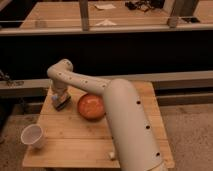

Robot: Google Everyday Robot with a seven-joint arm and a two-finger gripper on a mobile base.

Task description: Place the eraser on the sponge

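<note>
My gripper (60, 100) hangs low over the left part of the wooden table (65, 145), at the end of the white arm (125, 120) that bends in from the right. Right under it lies a flat greyish block that looks like the sponge (62, 105), and the gripper touches or nearly touches it. The eraser cannot be made out. It may be hidden in or under the gripper.
An orange bowl (91, 106) sits just right of the gripper. A white cup (33, 136) stands near the table's front left corner. A small pale piece (112, 156) lies at the front edge beside the arm. A dark railing runs behind the table.
</note>
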